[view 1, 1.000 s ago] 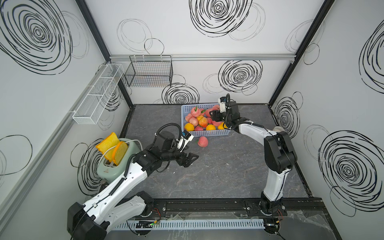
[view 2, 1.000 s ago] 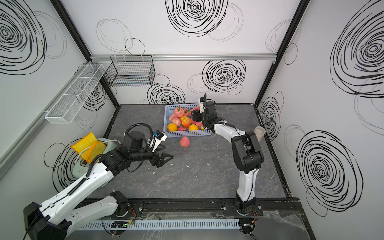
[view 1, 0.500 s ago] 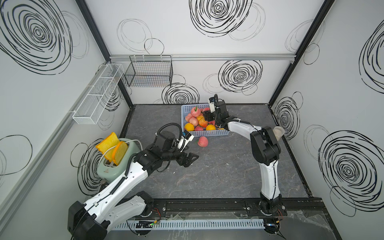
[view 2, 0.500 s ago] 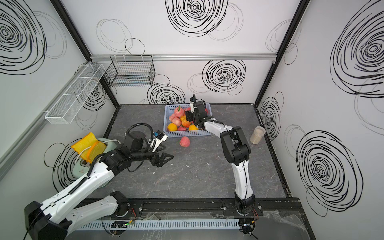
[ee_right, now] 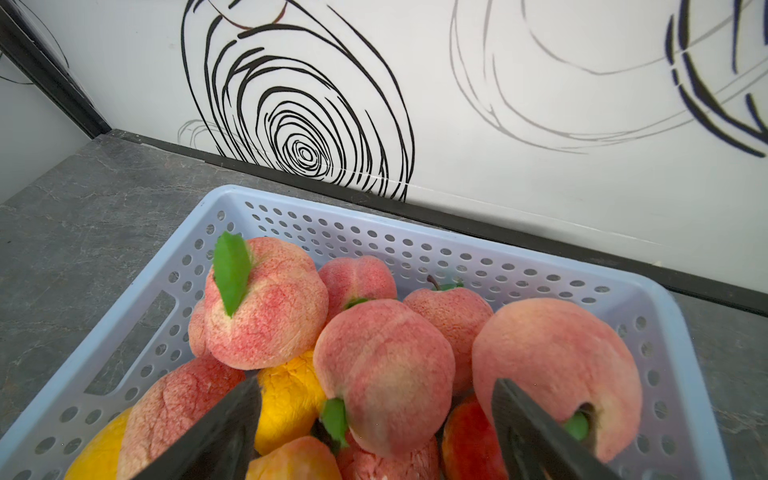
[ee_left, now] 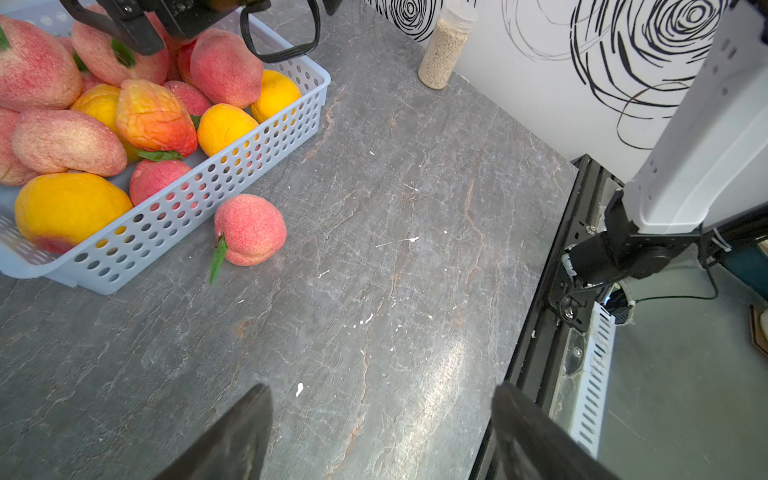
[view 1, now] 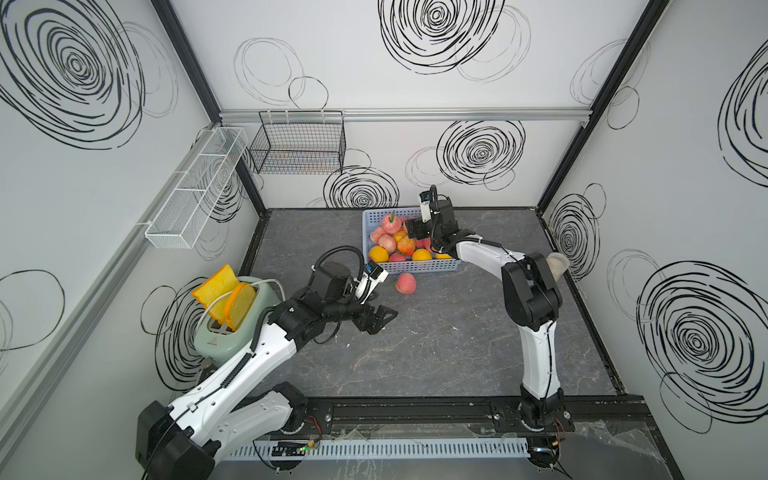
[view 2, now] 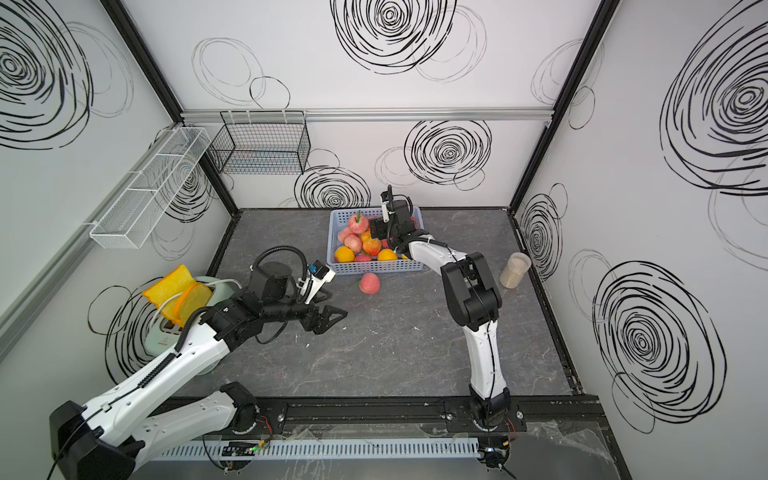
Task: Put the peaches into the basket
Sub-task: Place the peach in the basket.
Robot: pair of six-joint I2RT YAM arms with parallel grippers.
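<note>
White walls (view 1: 415, 75) are closing in on three sides, black scribbled swirls spinning all over them. An aluminium rail (view 1: 415, 112) is running along the back wall with a black wire basket (view 1: 299, 149) hanging from it, and a long white mesh rack (view 1: 195, 187) is clinging to a side wall. The dark grey marbled desk (view 1: 436, 353) is catching soft light. A mint toaster (view 1: 220, 336) is sitting below the rack, and a grain-filled jar (view 2: 514, 270) is standing by the opposite wall.

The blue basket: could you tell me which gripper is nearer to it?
Right. The right gripper hangs over the peaches in the basket; the left gripper hovers over the table short of it.
</note>
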